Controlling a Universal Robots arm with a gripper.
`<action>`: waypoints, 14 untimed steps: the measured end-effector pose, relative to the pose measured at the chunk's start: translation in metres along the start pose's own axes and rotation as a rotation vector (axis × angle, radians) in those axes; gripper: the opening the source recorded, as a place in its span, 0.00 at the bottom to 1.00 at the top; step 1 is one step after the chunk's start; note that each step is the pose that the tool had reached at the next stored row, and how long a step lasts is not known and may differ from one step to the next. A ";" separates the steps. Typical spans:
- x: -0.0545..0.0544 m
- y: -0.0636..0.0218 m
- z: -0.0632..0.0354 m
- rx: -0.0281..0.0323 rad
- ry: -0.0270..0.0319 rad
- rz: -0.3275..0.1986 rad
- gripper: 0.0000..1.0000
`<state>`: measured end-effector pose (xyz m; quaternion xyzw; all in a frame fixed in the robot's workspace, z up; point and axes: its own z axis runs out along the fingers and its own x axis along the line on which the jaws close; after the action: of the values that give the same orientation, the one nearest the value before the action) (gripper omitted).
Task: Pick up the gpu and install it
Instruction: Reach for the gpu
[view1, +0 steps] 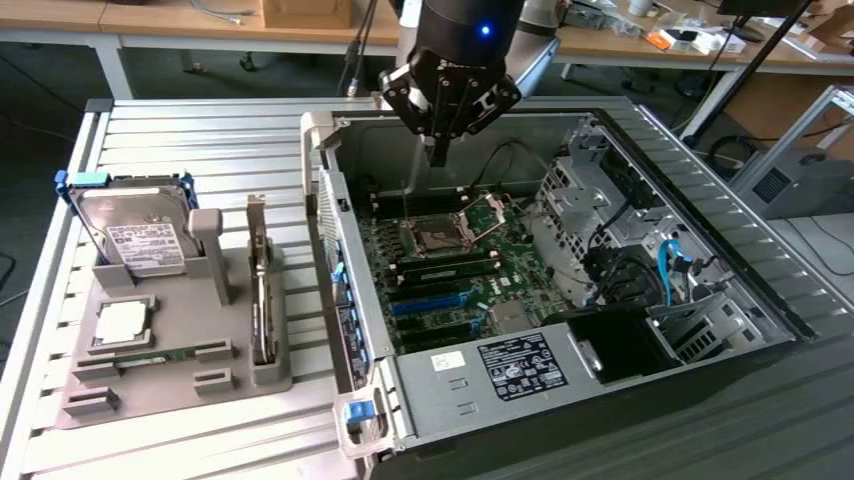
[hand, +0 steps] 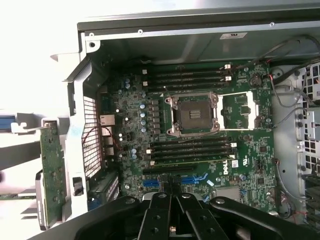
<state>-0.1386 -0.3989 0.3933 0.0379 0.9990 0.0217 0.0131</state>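
Gpu (view1: 260, 285) on edge in grey holder (view1: 160, 385), at the exterior view's left of open computer case (view1: 441, 400).
Gripper (view1: 438, 152) well apart, fingers closed and empty, over motherboard (view1: 454, 275) near case's far wall; slatted metal table (view1: 187, 130) underneath, wooden desks (view1: 187, 20) beyond.

In the exterior view we look obliquely down from afar, computer case (view1: 441, 395) at 3 o'clock, parts stand (view1: 160, 375) at 9. Our wrist view faces straight down, close; both share the CPU socket (view1: 441, 235) (hand: 195, 114).
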 end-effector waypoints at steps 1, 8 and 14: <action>0.001 -0.0001 0.0000 0.0000 0.0000 0.000 0.10; 0.005 -0.0004 -0.0002 0.0001 0.0000 0.000 0.10; 0.010 -0.0007 -0.0003 0.0001 0.0000 0.000 0.10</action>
<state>-0.1483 -0.3989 0.3933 0.0379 0.9990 0.0217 0.0131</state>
